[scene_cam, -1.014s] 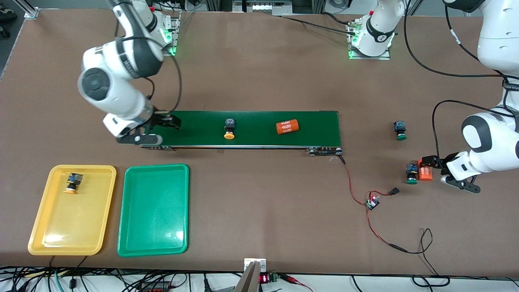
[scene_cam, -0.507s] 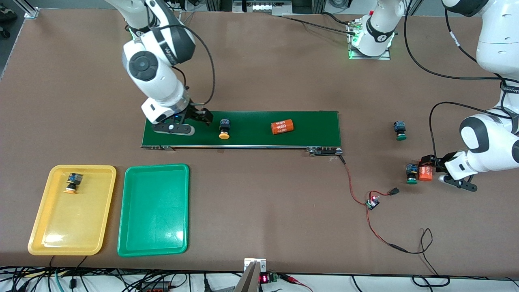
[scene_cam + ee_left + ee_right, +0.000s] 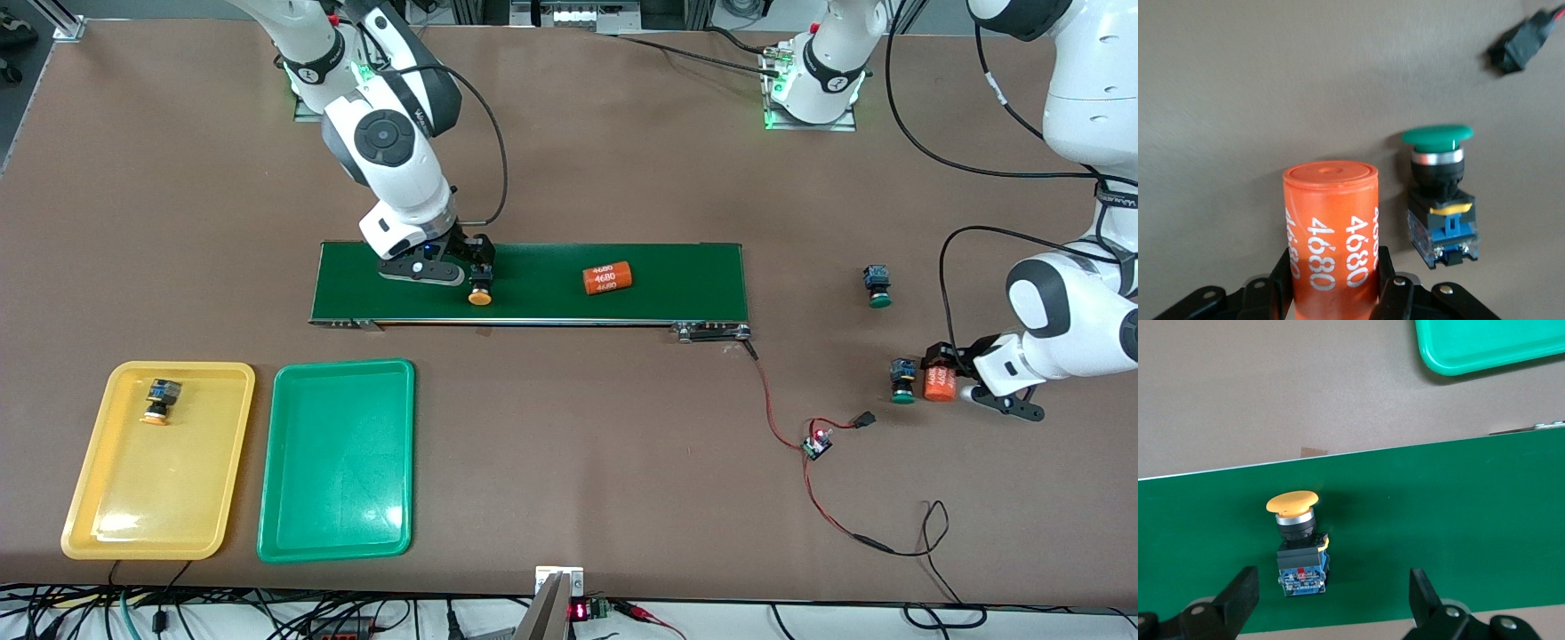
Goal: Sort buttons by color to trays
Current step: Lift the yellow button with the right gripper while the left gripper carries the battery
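Spanning the whole field is the brown surface (image 3: 569,462); on it, in descending size: dark-green conveyor belt (image 3: 676,284), running lengthwise between the two arms' ends; yellow tray (image 3: 89,498) and green tray (image 3: 338,498), side by side, nearer the front camera than the belt, at the right arm's end, yellow one outermost.

Right gripper (image 3: 464,267) sits low over the belt, fingers (image 3: 1238,593) spread wide, straddling an orange-yellow-capped button (image 3: 1298,543); that button lies on its side on the belt, cap toward the front camera; wrist view shows clear gaps between it and both fingers, no contact.

Left gripper (image 3: 956,373) is down at the surface at the left arm's end, clamped on an orange cylinder printed "4680" (image 3: 1331,233); fingers press its two sides. A second "4680" cylinder (image 3: 607,277) lies on its side on the belt, mid-length.

Buttons, smallest items: one orange-yellow-capped button in the yellow tray (image 3: 158,400), close to the tray's edge farthest from the camera; one green-capped button (image 3: 1441,200) just beside the held cylinder, not touching it as far as the wrist view shows; another green-capped button (image 3: 877,286) on bare surface, farther from the camera, between the belt's end and the left arm. Green tray holds nothing.
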Robot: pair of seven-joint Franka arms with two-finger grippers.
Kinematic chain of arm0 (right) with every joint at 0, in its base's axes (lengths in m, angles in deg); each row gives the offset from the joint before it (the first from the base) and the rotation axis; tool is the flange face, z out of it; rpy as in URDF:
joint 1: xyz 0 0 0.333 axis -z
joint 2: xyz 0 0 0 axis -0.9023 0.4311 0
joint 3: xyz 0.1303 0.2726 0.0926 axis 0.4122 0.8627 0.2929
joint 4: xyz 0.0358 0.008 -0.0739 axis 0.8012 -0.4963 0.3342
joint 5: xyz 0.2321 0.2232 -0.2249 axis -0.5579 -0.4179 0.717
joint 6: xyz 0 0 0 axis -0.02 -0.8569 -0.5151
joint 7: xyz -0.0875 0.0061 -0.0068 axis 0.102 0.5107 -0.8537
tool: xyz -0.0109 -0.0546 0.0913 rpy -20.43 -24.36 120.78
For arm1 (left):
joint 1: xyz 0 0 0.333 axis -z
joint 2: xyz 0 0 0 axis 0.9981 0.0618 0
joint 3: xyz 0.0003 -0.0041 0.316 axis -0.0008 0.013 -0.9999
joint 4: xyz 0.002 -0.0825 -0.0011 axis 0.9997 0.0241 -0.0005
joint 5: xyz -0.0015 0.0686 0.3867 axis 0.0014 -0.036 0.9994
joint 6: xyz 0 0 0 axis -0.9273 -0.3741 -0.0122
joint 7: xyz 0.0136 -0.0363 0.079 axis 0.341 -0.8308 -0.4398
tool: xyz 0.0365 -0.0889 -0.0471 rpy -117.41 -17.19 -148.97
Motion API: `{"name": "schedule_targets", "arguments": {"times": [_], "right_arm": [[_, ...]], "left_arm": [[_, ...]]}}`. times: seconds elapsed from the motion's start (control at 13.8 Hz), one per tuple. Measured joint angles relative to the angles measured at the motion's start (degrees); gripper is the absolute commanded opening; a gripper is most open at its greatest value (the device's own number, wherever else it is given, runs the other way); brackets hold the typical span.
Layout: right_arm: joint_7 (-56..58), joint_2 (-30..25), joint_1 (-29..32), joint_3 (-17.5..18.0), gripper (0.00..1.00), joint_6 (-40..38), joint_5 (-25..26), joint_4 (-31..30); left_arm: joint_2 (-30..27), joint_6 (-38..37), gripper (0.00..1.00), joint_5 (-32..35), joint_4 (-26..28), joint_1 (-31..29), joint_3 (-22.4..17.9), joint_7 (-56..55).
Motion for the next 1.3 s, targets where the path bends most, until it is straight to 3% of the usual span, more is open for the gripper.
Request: {"name": "schedule_targets", "arguments": {"times": [0.22,0.58,0.72,0.87,1.01,1.09,1.3], "right_arm": [[-0.12,1.38,-0.08,-0.02,1.0,0.8,0.83,-0.02],[-0.2,4.09,0.02,-0.22,1.0,2.73,3.42,-0.04],[-0.21,4.9,0.09,-0.27,0.85,3.33,4.43,-0.05],[-0.29,5.63,0.44,-0.33,0.44,3.67,6.28,-0.04],[-0.31,6.08,1.13,-0.39,0.24,3.87,7.11,-0.05],[-0.31,6.09,1.46,-0.4,0.16,3.88,7.2,-0.04],[-0.27,6.03,2.39,-0.4,0.13,3.9,7.26,-0.01]], "left_arm": [[-2.94,-2.05,0.25,0.14,-3.03,0.74,0.31,0.21],[-7.02,-23.04,0.25,0.47,-8.29,4.73,4.14,0.3],[-7.14,-28.45,0.23,0.47,-8.85,5.95,8.96,0.09],[-7.13,-32.88,0.2,0.48,-8.7,6.39,14.16,-0.2],[-7.14,-34.24,0.22,0.61,-8.22,6.52,19.52,-0.03],[-7.13,-34.21,0.22,1.48,-7.54,6.55,22.42,0.39],[-7.15,-28.15,0.22,8.4,-3.22,6.64,31.71,4.57]]}}
